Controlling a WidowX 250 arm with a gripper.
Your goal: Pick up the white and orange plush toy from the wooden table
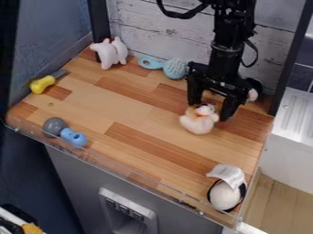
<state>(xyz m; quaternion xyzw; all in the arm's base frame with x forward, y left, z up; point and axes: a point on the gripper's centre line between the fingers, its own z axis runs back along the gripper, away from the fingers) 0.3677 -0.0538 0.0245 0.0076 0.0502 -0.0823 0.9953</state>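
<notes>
My black gripper hangs spread wide over the wooden tabletop, a cream plush toy at its fingertips, though I can't tell whether they touch; a pale wall stands behind. Around lie a white plush, a tagged ball at the near right corner, a teal toy, a grey-and-blue toy and a yellow-handled tool; a clear lip borders the near edge.
</notes>
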